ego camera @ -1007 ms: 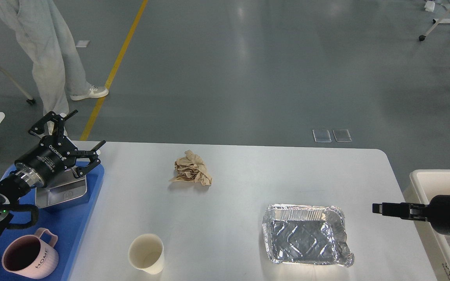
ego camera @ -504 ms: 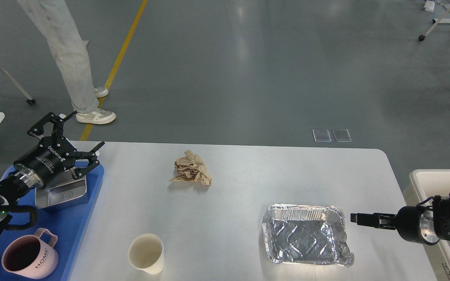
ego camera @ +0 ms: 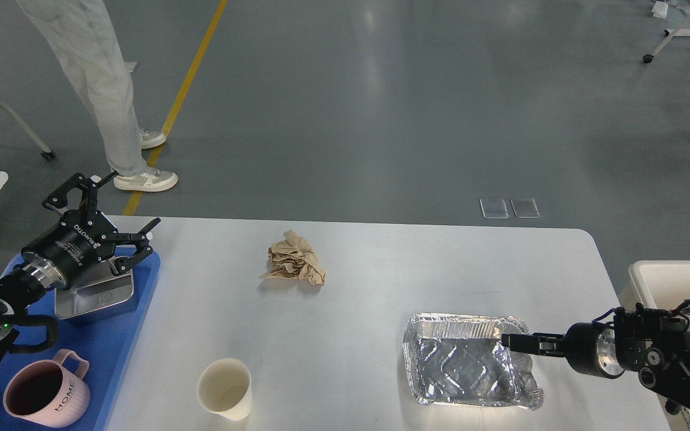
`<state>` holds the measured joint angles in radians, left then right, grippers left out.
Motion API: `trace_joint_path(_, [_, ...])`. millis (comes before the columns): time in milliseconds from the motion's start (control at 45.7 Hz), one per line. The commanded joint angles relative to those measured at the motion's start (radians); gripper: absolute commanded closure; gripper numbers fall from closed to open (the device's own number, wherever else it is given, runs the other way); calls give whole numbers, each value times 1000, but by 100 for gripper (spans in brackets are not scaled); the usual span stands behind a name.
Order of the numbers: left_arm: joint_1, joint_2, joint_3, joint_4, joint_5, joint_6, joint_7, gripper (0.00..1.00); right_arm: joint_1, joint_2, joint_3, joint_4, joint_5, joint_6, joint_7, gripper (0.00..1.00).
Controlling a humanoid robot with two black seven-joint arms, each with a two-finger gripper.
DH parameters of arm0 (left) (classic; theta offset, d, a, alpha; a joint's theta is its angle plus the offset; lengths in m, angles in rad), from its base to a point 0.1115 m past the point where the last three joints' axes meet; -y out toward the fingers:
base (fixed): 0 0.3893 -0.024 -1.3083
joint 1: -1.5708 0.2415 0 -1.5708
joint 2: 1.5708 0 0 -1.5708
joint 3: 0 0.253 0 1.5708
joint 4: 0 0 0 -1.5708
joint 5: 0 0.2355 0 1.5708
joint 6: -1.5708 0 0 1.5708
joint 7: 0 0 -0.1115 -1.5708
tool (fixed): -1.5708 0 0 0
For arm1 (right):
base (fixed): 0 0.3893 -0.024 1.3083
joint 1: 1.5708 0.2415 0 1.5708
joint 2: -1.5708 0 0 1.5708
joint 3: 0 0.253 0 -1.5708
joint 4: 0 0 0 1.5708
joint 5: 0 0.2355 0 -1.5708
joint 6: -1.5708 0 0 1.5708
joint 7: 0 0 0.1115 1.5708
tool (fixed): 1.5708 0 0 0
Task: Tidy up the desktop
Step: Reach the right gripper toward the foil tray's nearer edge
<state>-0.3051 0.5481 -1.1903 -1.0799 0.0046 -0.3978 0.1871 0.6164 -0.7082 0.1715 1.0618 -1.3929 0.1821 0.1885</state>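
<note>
The right hand reaches over the foil tray's right rim, its opening indiscernible; next it must clamp that rim. The left hand hovers wide open, empty.

1. The right gripper has travelled leftward from beside the white bin at the desktop's right edge; its dark tip now reaches over the right rim of the foil tray, where a second ago it hung clear of the tray, over the tabletop.
2. More of the right arm has entered view, with its silver wrist ring and cabled black housing now showing in front of the bin.
3. The bystander's legs have shifted: from a stance left of the yellow floor line, with both sneakers now planted near it.
</note>
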Motion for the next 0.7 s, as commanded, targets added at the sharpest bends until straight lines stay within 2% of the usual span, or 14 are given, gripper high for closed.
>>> trace_joint_path(0, [0,0,0,0,0,0,0,2,0,32,-1,-39,-2,0,0,10])
trace_joint_path(131, [-2,0,0,0,0,0,0,2,-1,56,-15,-63,-3,-1,-1,12])
trace_joint_path(241, [-2,0,0,0,0,0,0,2,9,59,-55,-74,-6,-13,0,21])
trace_joint_path(328, [-2,0,-2,1,0,0,0,2,11,61,-61,-72,-5,-13,5,40])
trace_joint_path(372, [0,0,-2,0,0,0,0,2,11,61,-61,-72,-3,-13,5,60])
trace_joint_path(679, [0,0,-2,0,0,0,-2,2,16,64,-58,-72,12,-13,9,88])
